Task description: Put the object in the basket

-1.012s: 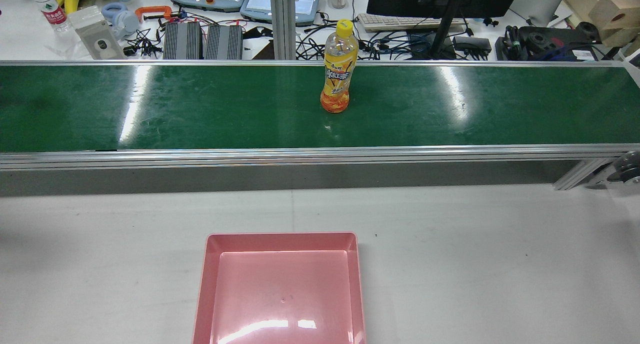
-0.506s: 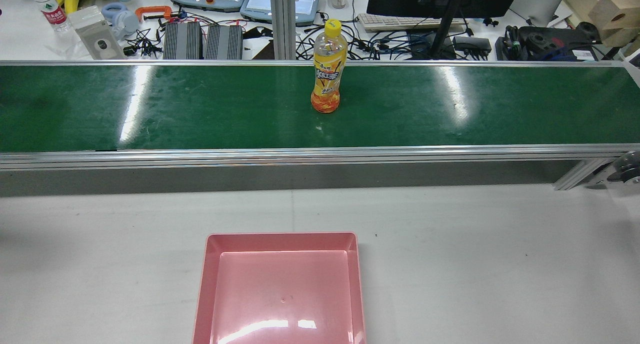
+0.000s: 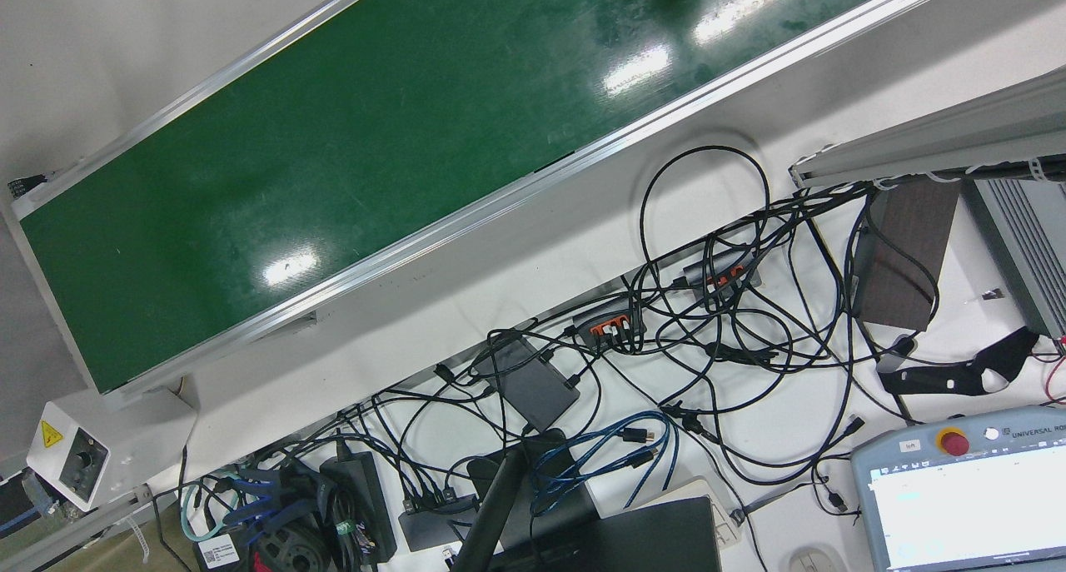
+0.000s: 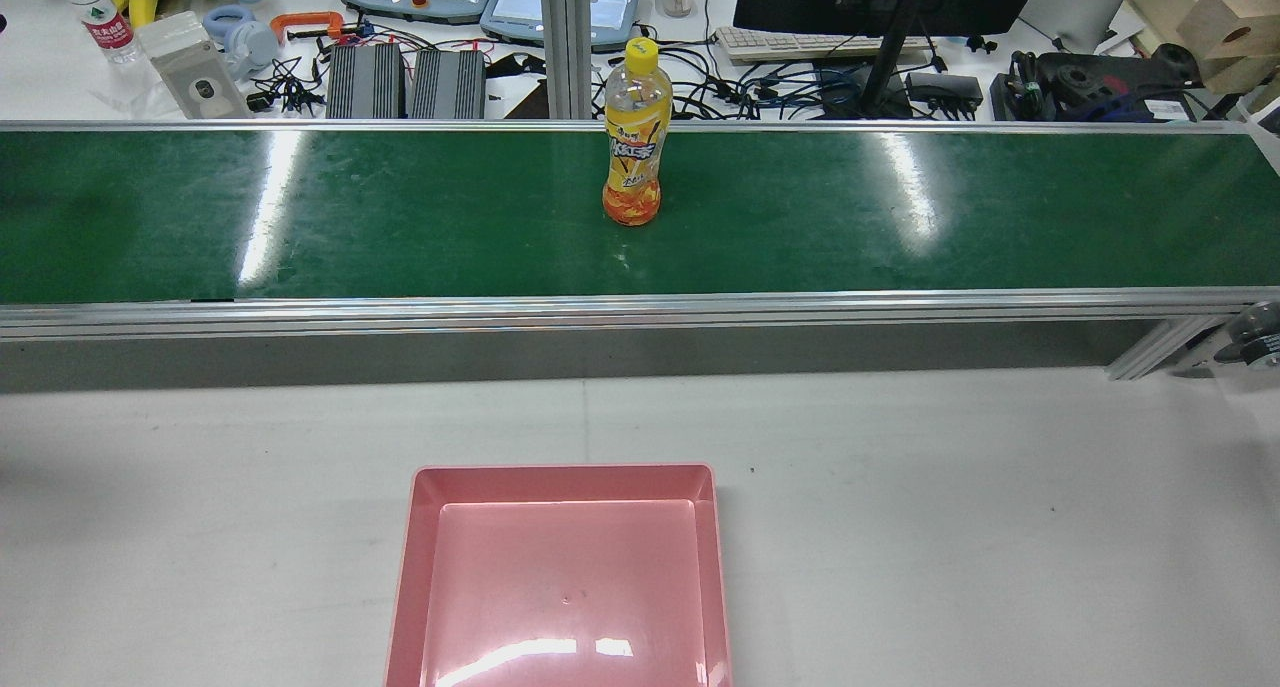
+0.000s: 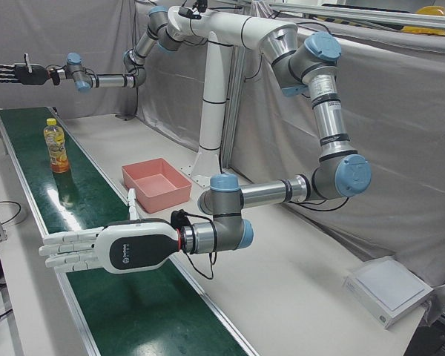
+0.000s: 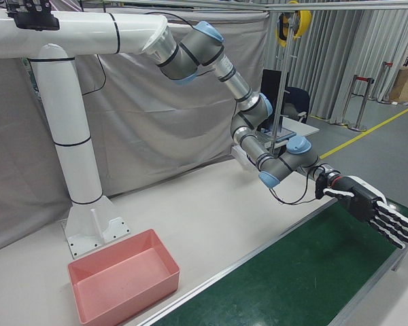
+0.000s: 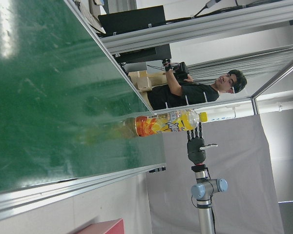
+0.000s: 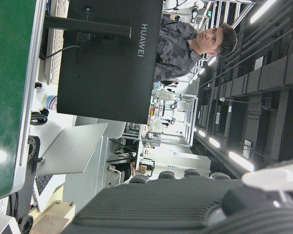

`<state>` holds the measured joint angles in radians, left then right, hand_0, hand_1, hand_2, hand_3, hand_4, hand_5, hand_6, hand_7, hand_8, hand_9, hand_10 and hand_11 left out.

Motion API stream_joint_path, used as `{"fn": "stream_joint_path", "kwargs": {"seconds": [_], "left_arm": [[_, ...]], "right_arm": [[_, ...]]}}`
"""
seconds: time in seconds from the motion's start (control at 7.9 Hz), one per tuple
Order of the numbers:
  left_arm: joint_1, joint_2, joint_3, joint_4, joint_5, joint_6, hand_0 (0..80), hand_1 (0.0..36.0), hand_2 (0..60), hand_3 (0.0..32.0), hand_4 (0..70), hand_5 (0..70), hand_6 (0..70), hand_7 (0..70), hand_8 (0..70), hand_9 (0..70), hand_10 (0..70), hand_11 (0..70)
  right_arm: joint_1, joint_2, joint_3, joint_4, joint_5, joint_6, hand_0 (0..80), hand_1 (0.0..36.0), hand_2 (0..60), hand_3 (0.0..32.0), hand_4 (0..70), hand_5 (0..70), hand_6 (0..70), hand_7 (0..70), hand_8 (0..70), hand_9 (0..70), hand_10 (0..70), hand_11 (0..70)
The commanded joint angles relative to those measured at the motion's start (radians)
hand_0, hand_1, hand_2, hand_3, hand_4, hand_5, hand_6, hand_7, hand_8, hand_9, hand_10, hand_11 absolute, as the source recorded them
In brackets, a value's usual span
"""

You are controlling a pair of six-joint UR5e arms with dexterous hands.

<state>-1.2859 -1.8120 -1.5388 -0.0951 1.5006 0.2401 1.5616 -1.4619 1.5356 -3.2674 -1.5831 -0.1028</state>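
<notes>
Fingers (image 5: 63, 251) straight and spread, holding nothing, the left hand (image 5: 96, 252) hangs flat over the near stretch of the green conveyor belt (image 5: 96, 297) in the left-front view, its white shell reaching out from the arm's blue-capped wrist. At the far end of the same belt the right hand (image 5: 13, 73) is likewise stretched open and empty, its dark fingers (image 6: 394, 227) fanned apart above the belt's end in the right-front view. Between the two, well apart from both, a yellow-capped bottle (image 4: 634, 132) of orange drink stands upright on the belt (image 4: 900, 217), midway across its width in the rear view and roughly at mid-length. The left hand's camera looks along the belt at the bottle (image 7: 168, 123), with the right hand (image 7: 197, 146) raised beyond it. The pink basket (image 4: 405, 567) sits empty on the white table (image 4: 950, 517) on the robot's side of the belt, close to the foot of the white pedestal (image 5: 208, 159) and apart from the bottle (image 5: 56, 147). The right hand's camera takes in a black monitor (image 8: 107, 58) past the belt's long side.
</notes>
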Motion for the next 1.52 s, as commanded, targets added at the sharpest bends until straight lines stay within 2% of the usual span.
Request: {"fn": "stream_joint_path", "kwargs": {"seconds": [0.0, 0.63, 0.76, 1.27, 1.39], "left_arm": [[0.003, -0.003, 0.0, 0.0, 0.001, 0.002, 46.0, 4.5, 0.0, 0.0, 0.0, 0.0, 0.0, 0.0, 0.0, 0.0, 3.2, 5.8], [0.008, -0.032, -0.012, 0.015, 0.003, 0.042, 46.2, 4.7, 0.0, 0.0, 0.0, 0.3, 0.0, 0.0, 0.0, 0.0, 3.9, 7.0], [0.017, -0.033, -0.024, 0.034, 0.004, 0.063, 46.2, 4.8, 0.0, 0.0, 0.0, 0.3, 0.0, 0.0, 0.0, 0.0, 3.7, 6.6], [0.083, -0.139, -0.036, 0.116, 0.003, 0.099, 46.3, 4.5, 0.0, 0.0, 0.0, 0.3, 0.0, 0.0, 0.0, 0.0, 4.4, 7.7], [0.098, -0.141, -0.07, 0.151, -0.003, 0.106, 45.9, 4.1, 0.0, 0.0, 0.0, 0.2, 0.0, 0.0, 0.0, 0.8, 5.1, 8.7]], "right_arm": [[0.0, 0.0, 0.0, 0.0, 0.0, 0.0, 0.0, 0.0, 0.0, 0.0, 0.0, 0.0, 0.0, 0.0, 0.0, 0.0, 0.0, 0.0], [0.0, 0.0, 0.0, 0.0, 0.0, 0.0, 0.0, 0.0, 0.0, 0.0, 0.0, 0.0, 0.0, 0.0, 0.0, 0.0, 0.0, 0.0], [0.0, 0.0, 0.0, 0.0, 0.0, 0.0, 0.0, 0.0, 0.0, 0.0, 0.0, 0.0, 0.0, 0.0, 0.0, 0.0, 0.0, 0.0], [0.0, 0.0, 0.001, 0.0, 0.0, 0.0, 0.0, 0.0, 0.0, 0.0, 0.0, 0.0, 0.0, 0.0, 0.0, 0.0, 0.0, 0.0], [0.0, 0.0, 0.001, 0.0, 0.0, 0.0, 0.0, 0.0, 0.0, 0.0, 0.0, 0.0, 0.0, 0.0, 0.0, 0.0, 0.0, 0.0]]}}
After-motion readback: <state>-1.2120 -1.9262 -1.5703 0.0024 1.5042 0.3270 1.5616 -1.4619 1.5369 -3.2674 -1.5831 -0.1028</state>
